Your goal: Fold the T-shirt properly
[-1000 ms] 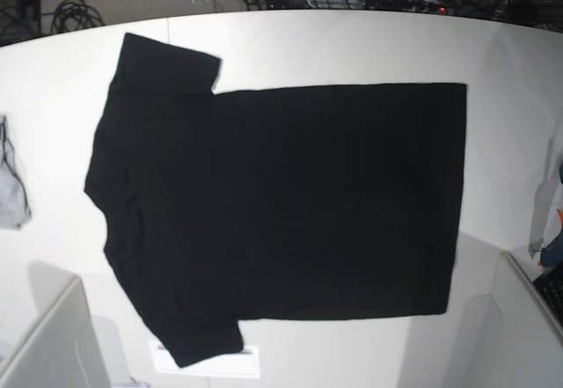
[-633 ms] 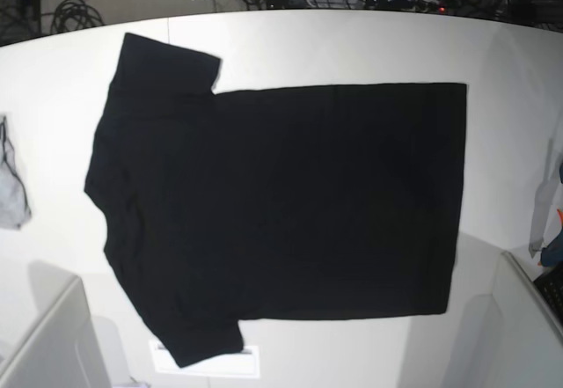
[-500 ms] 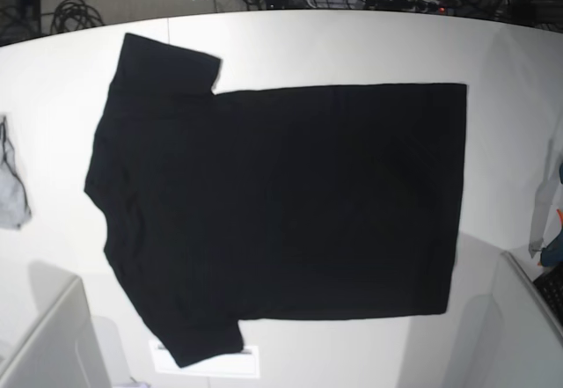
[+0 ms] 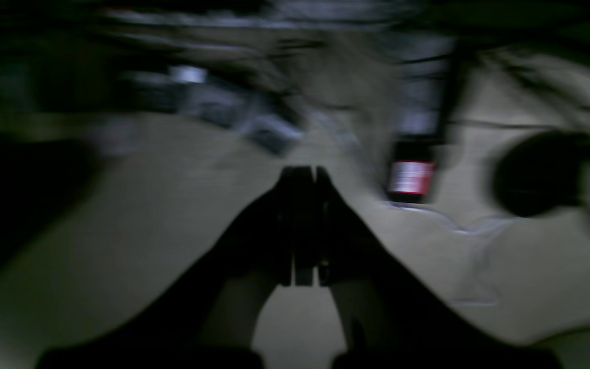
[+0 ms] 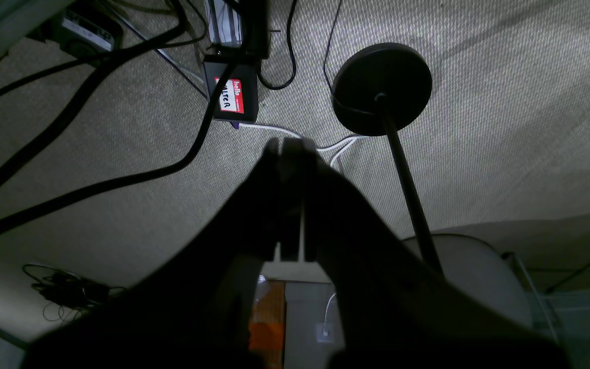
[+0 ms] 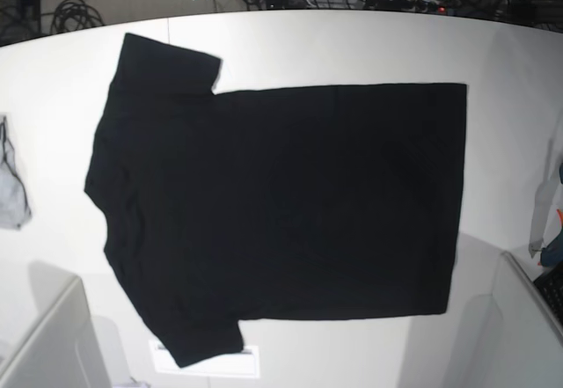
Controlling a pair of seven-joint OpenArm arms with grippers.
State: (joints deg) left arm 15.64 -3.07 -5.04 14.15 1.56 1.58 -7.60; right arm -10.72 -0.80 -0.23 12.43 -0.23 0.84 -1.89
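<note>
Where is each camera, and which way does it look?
Base: high above, looking down on the black T-shirt spread flat on the white table; no arm shows.
Left wrist: on the left arm, blurry, facing the floor; shut left gripper shows.
Right wrist: on the right arm, facing carpet and cables; shut right gripper shows.
Both wrist views share a red-labelled box.

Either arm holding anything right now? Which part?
Nothing held. Left gripper and right gripper are shut on nothing; T-shirt lies flat, untouched.
</note>
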